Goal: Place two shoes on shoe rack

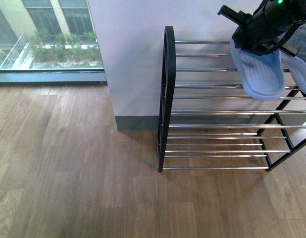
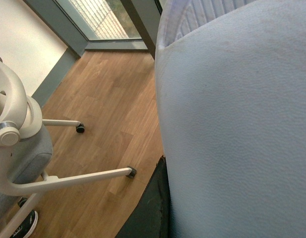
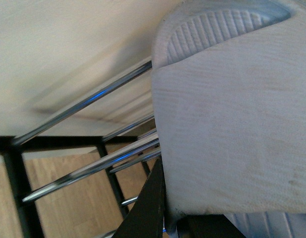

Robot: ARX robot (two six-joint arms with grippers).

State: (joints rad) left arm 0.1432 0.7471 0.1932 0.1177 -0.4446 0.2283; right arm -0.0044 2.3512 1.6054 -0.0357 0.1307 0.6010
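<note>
The left gripper (image 1: 257, 42) was clamped on a light-blue ribbed plastic slide slipper (image 1: 259, 74) above the black-framed chrome-bar shoe rack (image 1: 217, 111). The right gripper's grip couldn't be judged. Lowering should be level, so the sole spans adjacent bars.

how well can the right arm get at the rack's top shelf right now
Probably well: the slipper it carries hangs close beside the chrome bars of the shoe rack, with nothing showing between them.
</note>
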